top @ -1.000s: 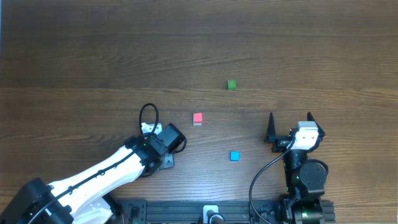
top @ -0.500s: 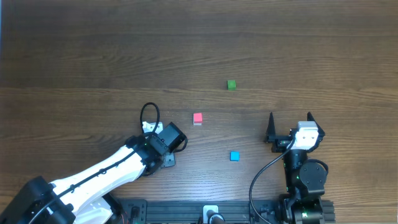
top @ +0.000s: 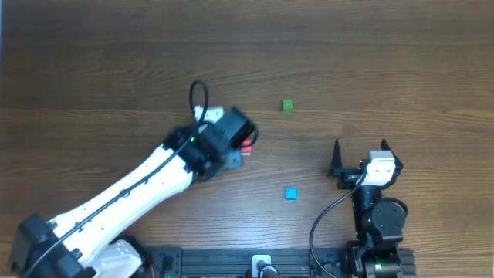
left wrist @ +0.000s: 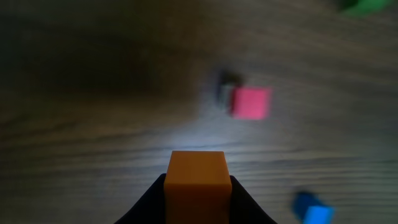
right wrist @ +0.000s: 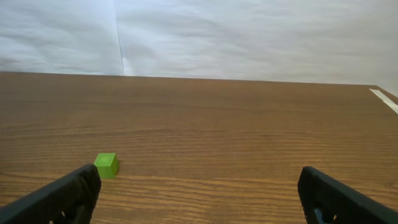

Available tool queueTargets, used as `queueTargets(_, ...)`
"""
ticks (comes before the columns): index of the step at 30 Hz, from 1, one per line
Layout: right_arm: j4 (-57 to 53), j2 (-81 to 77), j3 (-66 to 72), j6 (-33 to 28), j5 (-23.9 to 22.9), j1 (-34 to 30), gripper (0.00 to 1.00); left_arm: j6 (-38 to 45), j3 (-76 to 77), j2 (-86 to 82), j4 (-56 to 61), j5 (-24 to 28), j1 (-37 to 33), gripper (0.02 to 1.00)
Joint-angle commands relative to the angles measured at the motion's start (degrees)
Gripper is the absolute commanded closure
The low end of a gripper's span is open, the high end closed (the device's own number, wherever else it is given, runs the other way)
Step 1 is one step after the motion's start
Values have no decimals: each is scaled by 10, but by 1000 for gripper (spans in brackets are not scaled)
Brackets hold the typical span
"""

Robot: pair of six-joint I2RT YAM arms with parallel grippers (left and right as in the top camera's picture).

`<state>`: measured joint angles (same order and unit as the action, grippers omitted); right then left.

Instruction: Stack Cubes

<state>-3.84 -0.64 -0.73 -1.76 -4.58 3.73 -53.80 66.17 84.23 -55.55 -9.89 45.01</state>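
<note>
Gripping orange cube (left wrist: 198, 169) squarely, left pincer (left wrist: 198, 188) hovers near pink cube (left wrist: 251, 102); right pincer (right wrist: 199, 196) gapes wide.

The left arm (top: 131, 197) stood at the lower left of the top view and extended diagonally toward the middle of the work surface, with its white links nearly in line. Its wrist (top: 220, 137) was angled downward. The left gripper (left wrist: 197, 186) faced the surface, with its two fingers (left wrist: 149, 204) pressed against opposite sides of an orange cube (left wrist: 197, 174).

The right arm (top: 376, 212) was folded compactly over its base at the lower right. The right gripper (top: 360, 147) pointed away from the base and was held roughly level with the surface. Its fingers (right wrist: 68, 196) were spread wide apart, with nothing between them.
</note>
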Motion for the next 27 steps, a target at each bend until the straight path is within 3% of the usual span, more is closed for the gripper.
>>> queueTargets(1,0,4,4,-2,5,-4,7,11,88,73,-13,-13,3,980)
queueTargets(27,0,4,4,-2,5,-4,9,11,131,215,30,18,8,980)
